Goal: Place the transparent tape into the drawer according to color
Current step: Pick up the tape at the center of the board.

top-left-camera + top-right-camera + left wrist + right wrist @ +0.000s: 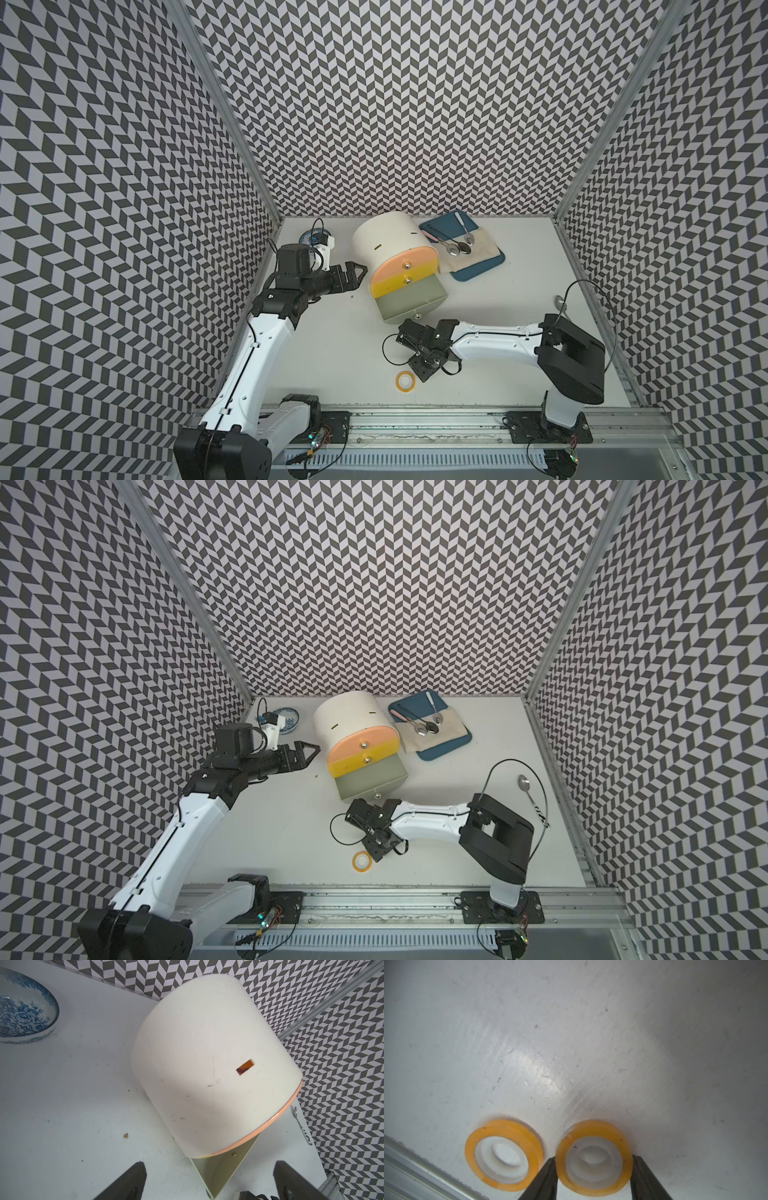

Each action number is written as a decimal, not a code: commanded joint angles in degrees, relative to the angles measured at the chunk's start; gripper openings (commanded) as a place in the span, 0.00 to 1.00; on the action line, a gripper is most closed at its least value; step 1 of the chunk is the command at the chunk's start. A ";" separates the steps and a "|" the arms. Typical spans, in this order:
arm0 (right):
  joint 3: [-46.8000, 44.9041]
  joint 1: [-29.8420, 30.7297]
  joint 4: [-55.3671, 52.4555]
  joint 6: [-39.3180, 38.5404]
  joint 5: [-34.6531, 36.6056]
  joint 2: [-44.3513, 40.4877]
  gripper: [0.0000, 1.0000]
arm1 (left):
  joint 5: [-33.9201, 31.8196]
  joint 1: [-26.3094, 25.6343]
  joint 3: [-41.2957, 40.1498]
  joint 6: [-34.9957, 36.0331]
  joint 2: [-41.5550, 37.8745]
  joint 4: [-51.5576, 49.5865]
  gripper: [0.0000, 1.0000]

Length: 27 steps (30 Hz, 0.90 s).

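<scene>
**Right claw (pixel 594 1157) clamped on a yellow-orange tape ring, its twin just beside**

Its two dark fingers (pixel 548 1176) press the sides of the held tape ring (pixel 595 1159), low over the white surface (pixel 571 1043). Whether the ring is lifted clear cannot be told. The loose tape ring (pixel 503 1155) lies flat just beside one finger, apart from the held one. In both top views only the loose ring shows; the wrist covers the held one.

The left claw (pixel 356 275) stands wide and empty, close to the flank of the white cabinet (pixel 386 241). Pink and yellow drawer fronts are shut. The green drawer (pixel 409 299) is pulled out towards the right claw, its inside cut off in the left wrist view.

A blue-flowered bowl (pixel 25 1012) sits at the back corner. A blue mat (pixel 478 270) with cloth and spoons lies beside the cabinet. One loose spoon (pixel 524 783) lies near the right edge.
</scene>
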 commanded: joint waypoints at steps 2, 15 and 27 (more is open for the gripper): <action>1.33 -0.54 -1.61 0.04 -0.27 -2.66 0.26 | 0.75 0.38 -1.81 -0.10 -2.34 -1.29 1.00; 3.20 -1.07 -4.21 -0.34 0.85 -4.08 0.20 | 0.51 0.34 -2.95 0.33 -3.90 -2.35 1.00; 7.27 -3.65 -7.05 -1.44 0.70 -6.65 0.17 | 0.51 0.34 -5.56 0.33 -6.36 -3.54 1.00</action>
